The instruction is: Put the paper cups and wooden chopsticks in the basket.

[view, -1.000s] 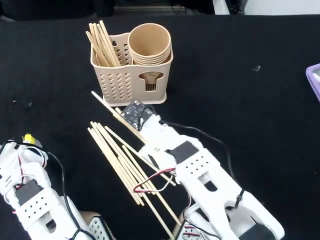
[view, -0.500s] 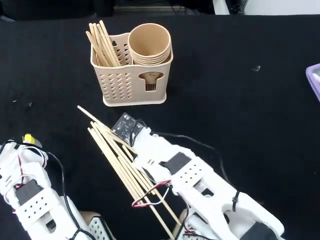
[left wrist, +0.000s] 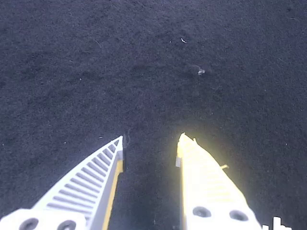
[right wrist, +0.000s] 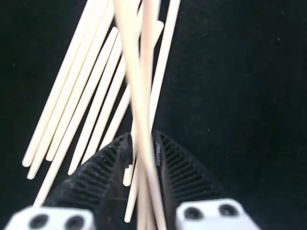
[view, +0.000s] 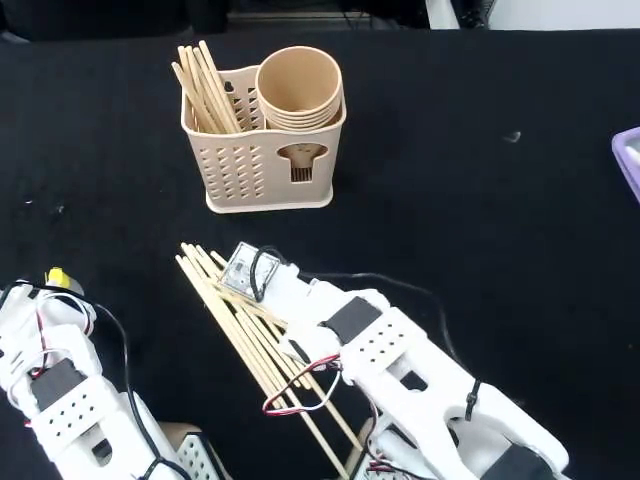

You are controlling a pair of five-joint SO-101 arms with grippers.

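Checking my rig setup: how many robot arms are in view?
2. The left arm is at the near left edge; the right arm extends over the loose chopsticks, right gripper opening around some.

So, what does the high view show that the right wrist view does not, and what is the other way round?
The high view adds the basket, already holding stacked paper cups and upright chopsticks, and the left arm at the table's near edge. The right wrist view adds the fingers: the right hand is opening around chopsticks that cross over the pile. Both share the loose chopsticks lying on the black table.
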